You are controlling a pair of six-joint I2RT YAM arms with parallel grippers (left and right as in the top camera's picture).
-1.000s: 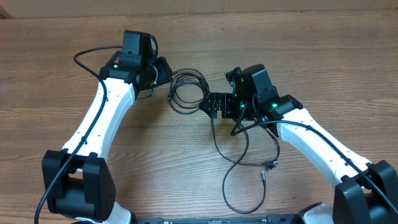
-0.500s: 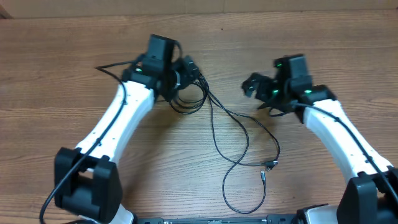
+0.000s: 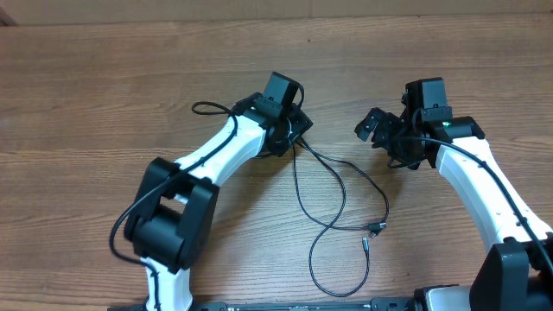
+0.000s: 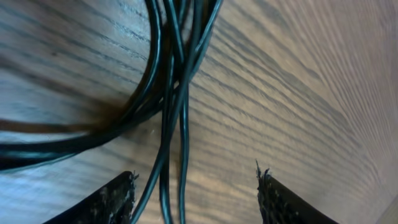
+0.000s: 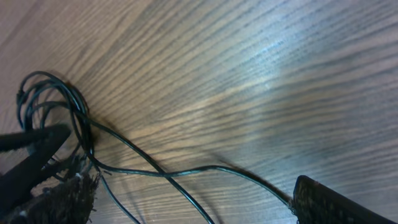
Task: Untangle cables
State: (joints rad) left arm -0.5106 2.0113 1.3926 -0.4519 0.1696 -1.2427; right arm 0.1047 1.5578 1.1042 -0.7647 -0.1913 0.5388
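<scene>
Thin black cables (image 3: 296,186) trail over the wooden table from under my left gripper (image 3: 296,131) down to two small plugs (image 3: 376,228) and a low loop (image 3: 341,292). The coiled part is mostly hidden under the left gripper. In the left wrist view the left gripper (image 4: 196,180) is open just above the table, with cable strands (image 4: 166,124) running between its fingers. My right gripper (image 3: 370,130) is open and apart from the cables to their right. In the right wrist view the right gripper (image 5: 189,186) is open above two crossing strands (image 5: 186,173), with the bundle (image 5: 53,106) at far left.
The table (image 3: 104,104) is bare wood. The table's far edge (image 3: 259,19) runs along the top. A thicker black arm wire (image 3: 207,108) loops beside the left wrist. The arm bases stand at the front left and front right.
My right gripper drew back to the right. My left arm swung right and now sits over the bundle.
</scene>
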